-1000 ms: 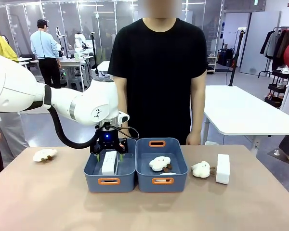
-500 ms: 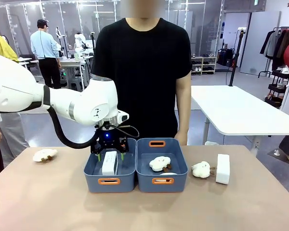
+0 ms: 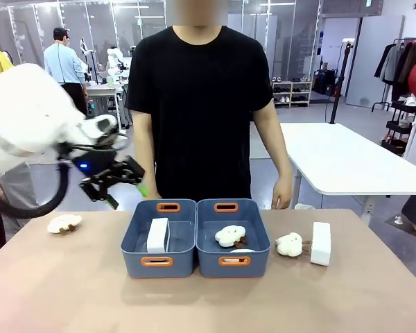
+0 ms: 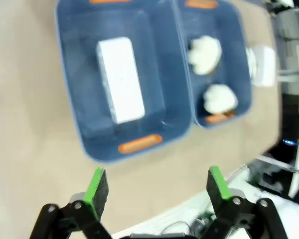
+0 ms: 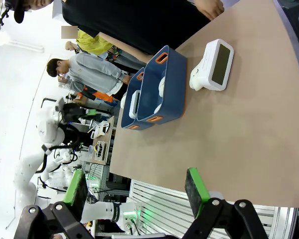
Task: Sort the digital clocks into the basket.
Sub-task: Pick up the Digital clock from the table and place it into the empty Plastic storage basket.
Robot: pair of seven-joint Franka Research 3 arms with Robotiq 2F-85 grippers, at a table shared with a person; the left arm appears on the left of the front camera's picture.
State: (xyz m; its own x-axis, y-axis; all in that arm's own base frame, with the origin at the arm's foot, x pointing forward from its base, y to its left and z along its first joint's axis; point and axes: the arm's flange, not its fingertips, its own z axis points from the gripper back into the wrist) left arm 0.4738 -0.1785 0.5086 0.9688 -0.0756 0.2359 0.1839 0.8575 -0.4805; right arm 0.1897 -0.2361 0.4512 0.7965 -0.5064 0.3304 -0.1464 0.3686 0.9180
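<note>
Front view: left gripper (image 3: 129,196) pulled up-left out of basket (image 3: 131,244), fingers (image 3: 136,182) spread, empty; digital clock (image 3: 157,235) stays inside.

It looks like a big, bright lab. Far behind the left gripper (image 3: 130,195) stand tall glass walls (image 3: 90,24); off to the right are a long white table (image 3: 347,163) and a rack of dark clothes (image 3: 401,66).

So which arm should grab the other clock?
Probably the right: the digital clock lies on the robot's right, and the right end effector is open. The left end effector hangs far left.
</note>
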